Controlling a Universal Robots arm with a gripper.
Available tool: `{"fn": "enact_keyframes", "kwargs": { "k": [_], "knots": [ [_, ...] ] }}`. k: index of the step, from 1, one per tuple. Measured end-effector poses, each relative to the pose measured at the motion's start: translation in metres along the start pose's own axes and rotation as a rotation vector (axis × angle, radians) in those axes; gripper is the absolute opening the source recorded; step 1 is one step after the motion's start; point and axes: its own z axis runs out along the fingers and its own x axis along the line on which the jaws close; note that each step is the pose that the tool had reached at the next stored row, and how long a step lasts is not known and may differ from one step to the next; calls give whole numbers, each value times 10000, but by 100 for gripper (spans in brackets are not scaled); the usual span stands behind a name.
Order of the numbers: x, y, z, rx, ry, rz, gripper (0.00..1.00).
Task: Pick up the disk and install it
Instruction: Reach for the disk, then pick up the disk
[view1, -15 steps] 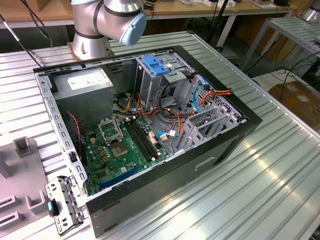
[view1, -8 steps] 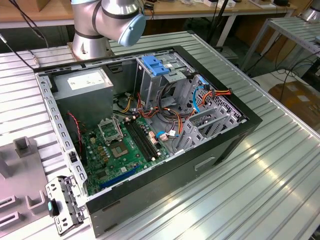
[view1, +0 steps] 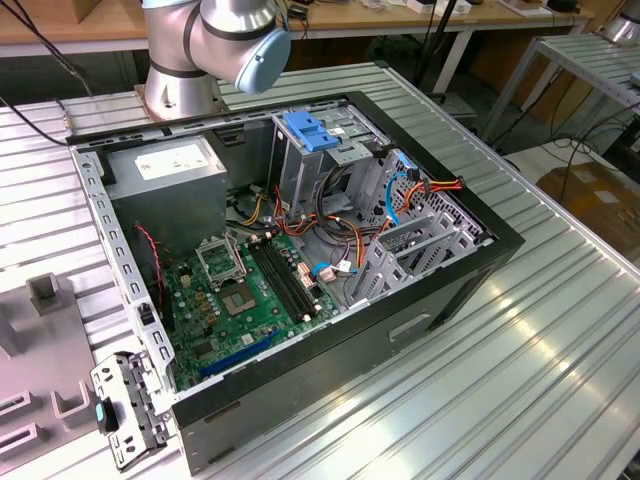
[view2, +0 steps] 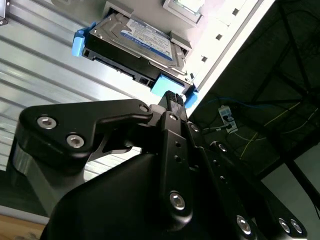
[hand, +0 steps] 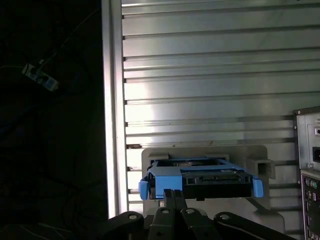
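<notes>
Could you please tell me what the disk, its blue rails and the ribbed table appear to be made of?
Disk: probably metal, dull grey casing, glossy paper label. Rails: likely plastic, matte light blue, moulded. Table: apparently aluminium, ribbed, brightly reflective.

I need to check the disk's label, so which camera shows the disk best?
The second wrist view: the disk shows its labelled face and one side. The first wrist view shows the disk edge-on.

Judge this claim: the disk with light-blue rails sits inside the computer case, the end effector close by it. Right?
Wrong place. The first wrist view shows the disk in a grey holder on the ribbed table, outside the case. The rails are light blue, and the end effector is close by it.
</notes>
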Motion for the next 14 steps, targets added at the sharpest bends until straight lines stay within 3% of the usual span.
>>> {"fn": "enact_keyframes", "kwargs": {
  "k": [14],
  "knots": [
    [24, -1, 1, 0, -1, 0, 11]
  ]
}}
